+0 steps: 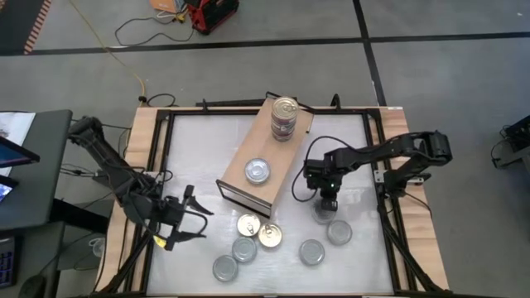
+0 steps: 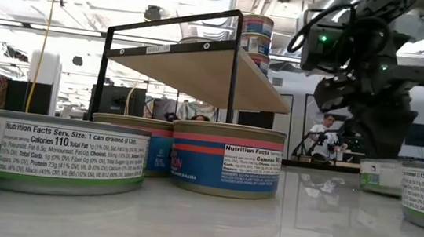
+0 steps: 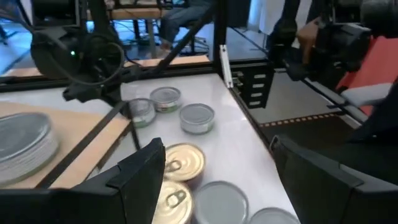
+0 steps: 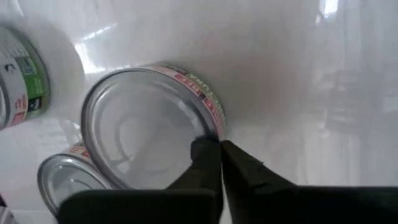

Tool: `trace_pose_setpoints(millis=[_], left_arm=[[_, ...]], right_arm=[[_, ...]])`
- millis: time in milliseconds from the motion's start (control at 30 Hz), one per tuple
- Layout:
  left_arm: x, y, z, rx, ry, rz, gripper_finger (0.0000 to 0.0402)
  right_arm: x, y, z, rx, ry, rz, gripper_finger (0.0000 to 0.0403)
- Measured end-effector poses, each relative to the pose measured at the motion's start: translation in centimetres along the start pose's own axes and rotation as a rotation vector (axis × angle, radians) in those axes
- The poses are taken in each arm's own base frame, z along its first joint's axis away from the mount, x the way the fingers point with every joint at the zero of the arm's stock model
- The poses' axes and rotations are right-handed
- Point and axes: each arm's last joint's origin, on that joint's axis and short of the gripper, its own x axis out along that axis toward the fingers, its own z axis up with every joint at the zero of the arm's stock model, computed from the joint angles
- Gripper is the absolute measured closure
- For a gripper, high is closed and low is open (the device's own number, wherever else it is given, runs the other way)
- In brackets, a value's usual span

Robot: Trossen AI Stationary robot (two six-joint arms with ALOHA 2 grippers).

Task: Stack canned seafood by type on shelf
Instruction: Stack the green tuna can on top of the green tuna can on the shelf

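Gripping is the step in hand: the right pincer (image 4: 219, 155) is down at the counter (image 1: 356, 149), its two dark fingers pinched together at the rim of a silver-lidded tin (image 4: 149, 124) with a red-banded label. The wrist view shows the fingertips meeting at the tin's edge, so it appears to hold nothing yet. Just beyond the pincer sit two more silver tins (image 1: 339, 233), and farther off a cluster of gold-lidded tins (image 1: 249, 224). Behind and to the side of the pincer stands the shelf (image 1: 248, 178), its wooden top carrying one silver tin (image 1: 257, 171) and a stack of tins (image 1: 284, 117) at the far end. The left pincer (image 1: 184, 217) waits with its fingers wide apart and empty, well apart from the right. Next, judging from this, the tin needs lifting clear and carrying to the single silver tin on the shelf; the rim hold looks thin and could slip.
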Motion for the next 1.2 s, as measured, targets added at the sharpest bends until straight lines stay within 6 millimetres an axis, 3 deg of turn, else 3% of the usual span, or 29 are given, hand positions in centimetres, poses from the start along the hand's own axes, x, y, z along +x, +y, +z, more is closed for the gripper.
trace_pose_setpoints(millis=[133,300,467,633,767,867,1033,1200], left_arm=[[-1.3,0.9,-0.8,-0.009,-0.021,0.034,0.0114],[-2.7,1.9,-1.1,-0.040,-0.060,0.039,0.0114],[-3.5,2.5,-1.0,-0.063,-0.071,0.053,0.0114],[-3.4,2.6,-1.1,-0.116,-0.072,0.095,0.0114],[-3.4,2.8,-1.2,-0.185,-0.080,0.156,0.0114],[-3.4,2.8,-1.3,-0.270,-0.076,0.149,0.0114],[-3.4,2.8,-1.4,-0.253,-0.070,0.158,0.0114],[-3.4,2.9,-1.2,-0.229,-0.084,0.182,0.0114]], right_arm=[[0.2,-1.2,0.0,0.041,-0.001,-0.137,0.0389],[-0.6,-2.4,-0.4,0.077,0.005,-0.251,0.0343],[-3.9,-3.1,-1.2,0.126,-0.073,-0.346,0.0316],[-7.7,-0.7,-2.4,0.064,-0.164,-0.332,0.0287],[-9.1,2.2,-3.6,-0.022,-0.194,-0.286,0.0226],[-9.2,4.1,-4.4,-0.045,-0.212,-0.223,0.0162],[-8.3,6.3,-5.2,-0.121,-0.160,-0.218,0.0070],[-7.0,7.6,-5.3,-0.153,-0.130,-0.305,0.0044]])
